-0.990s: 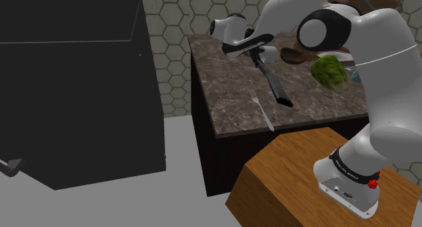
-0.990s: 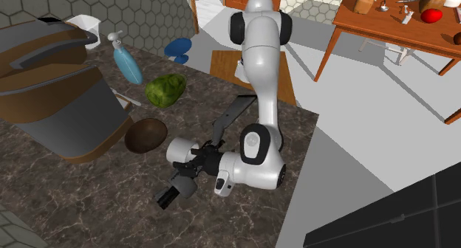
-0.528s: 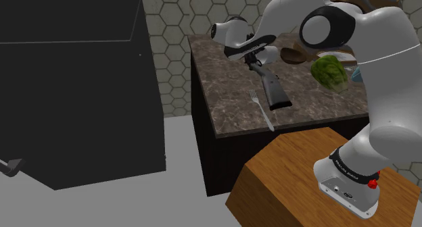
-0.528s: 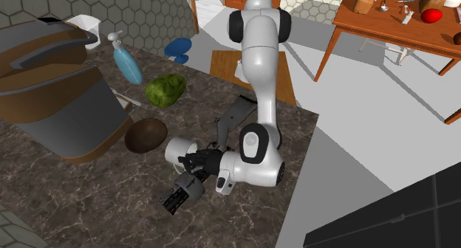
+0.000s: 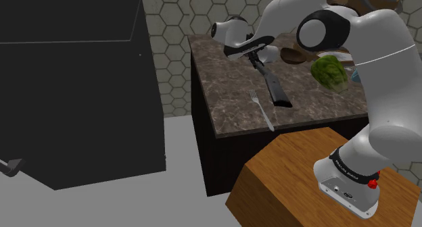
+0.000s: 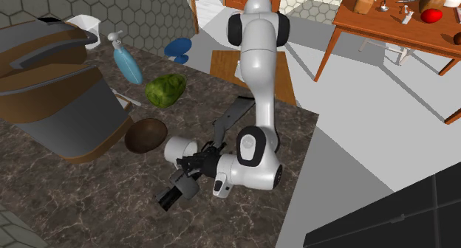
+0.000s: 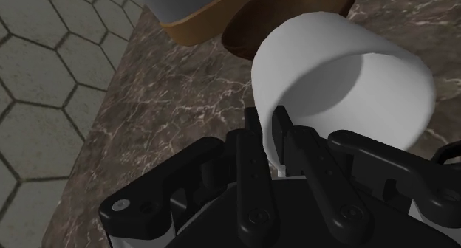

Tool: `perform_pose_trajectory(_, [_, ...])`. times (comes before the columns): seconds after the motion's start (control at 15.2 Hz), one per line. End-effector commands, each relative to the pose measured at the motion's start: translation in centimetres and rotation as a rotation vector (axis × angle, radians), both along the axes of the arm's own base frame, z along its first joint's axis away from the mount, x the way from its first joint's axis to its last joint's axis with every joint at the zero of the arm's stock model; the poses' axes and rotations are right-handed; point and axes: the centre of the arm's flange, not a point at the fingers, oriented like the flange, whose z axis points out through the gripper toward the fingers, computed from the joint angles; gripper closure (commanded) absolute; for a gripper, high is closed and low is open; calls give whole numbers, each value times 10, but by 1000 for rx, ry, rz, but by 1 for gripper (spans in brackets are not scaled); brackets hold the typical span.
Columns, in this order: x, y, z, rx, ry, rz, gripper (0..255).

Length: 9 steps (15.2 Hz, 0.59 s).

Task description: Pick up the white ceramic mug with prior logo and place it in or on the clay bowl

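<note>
End effector (image 7: 267, 127) nearly closed, its fingers pinching the wall of the white mug (image 7: 332, 69) at the rim. Mug is over the dark marble worktop (image 7: 166, 106), just beside the brown bowl (image 6: 144, 135). Cannot tell whether it touches the worktop.

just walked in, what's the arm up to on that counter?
The white arm has the white mug by its wall, with its black jaws clamped across the rim. The mug is tipped on its side right next to the brown bowl on the dark marble counter, not yet in it. I can't tell whether the mug is clear of the counter.
</note>
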Motion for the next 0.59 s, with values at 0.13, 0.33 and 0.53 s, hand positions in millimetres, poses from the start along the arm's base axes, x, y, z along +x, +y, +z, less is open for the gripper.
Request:
perform_pose_trajectory(0.13, [1, -1, 15, 5, 2, 4, 255])
perform_pose_trajectory(0.33, [1, -1, 31, 5, 2, 4, 255])
perform_pose_trajectory(0.53, [1, -1, 47, 5, 2, 4, 255])
